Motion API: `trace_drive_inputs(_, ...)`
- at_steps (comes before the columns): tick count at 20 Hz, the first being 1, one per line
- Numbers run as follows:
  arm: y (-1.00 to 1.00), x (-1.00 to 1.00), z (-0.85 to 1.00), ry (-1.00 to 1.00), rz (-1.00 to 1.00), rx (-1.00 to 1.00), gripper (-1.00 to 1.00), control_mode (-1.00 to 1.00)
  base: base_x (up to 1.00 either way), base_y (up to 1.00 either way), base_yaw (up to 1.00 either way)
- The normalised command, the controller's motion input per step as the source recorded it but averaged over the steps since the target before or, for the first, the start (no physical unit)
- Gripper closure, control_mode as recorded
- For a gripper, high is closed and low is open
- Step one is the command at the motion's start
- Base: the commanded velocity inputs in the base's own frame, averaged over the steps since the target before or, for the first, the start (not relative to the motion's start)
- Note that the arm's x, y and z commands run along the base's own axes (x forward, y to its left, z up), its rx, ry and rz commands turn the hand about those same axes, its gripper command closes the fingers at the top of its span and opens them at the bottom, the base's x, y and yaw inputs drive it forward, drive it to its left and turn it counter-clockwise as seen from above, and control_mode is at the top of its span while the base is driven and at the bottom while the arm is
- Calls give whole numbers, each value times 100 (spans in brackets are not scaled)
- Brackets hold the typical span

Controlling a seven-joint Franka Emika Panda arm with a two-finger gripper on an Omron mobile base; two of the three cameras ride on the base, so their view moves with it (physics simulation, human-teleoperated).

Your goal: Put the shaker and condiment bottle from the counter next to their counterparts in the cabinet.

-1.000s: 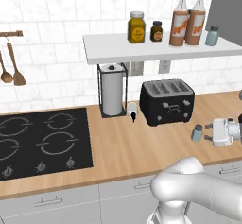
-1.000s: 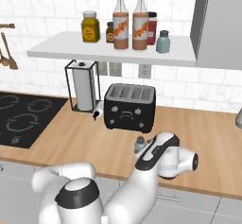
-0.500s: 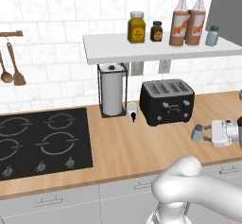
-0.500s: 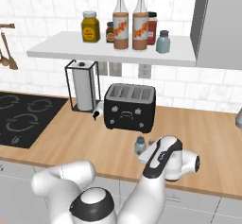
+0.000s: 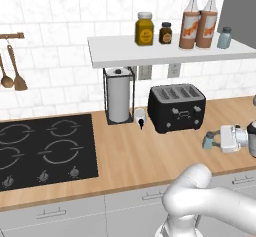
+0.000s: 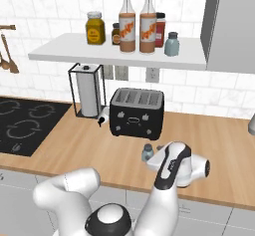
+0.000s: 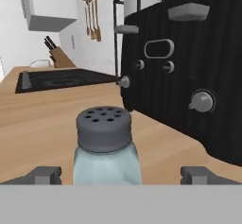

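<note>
Your pincer [image 7: 121, 175] stands wide open, with one finger tip on each side of the shaker [image 7: 107, 145] and a clear gap to both, so nothing is gripped yet. This shaker [image 6: 147, 152] stands upright on the wooden counter [image 6: 74, 145], just in front of the black toaster [image 6: 137, 112], near its right front corner.

Above the toaster, on the white cabinet shelf [image 6: 74, 51], you see two orange-brown condiment bottles [image 6: 127, 23] standing side by side. A twin shaker [image 6: 172, 44] stands to their right. From this I judge that the bottle part of the task is done. The shaker part is left: you must close on it, lift it, and set it beside its twin on the shelf.
</note>
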Motion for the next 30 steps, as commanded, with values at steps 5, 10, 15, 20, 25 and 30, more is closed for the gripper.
trace_drive_inputs(5,8,5,-25,0,0,0,-100,-100,0,0,0)
trace_drive_inputs(10,8,6,-20,0,0,0,-100,-100,0,0,0)
trace_drive_inputs(15,14,14,-9,7,0,-2,100,-100,0,0,0)
trace_drive_inputs(20,1,5,33,0,-10,-1,100,-100,0,0,0)
trace_drive_inputs(25,-17,-27,100,0,-35,0,100,-100,0,0,0)
trace_drive_inputs(30,-9,-44,92,0,-59,3,100,-100,0,0,0)
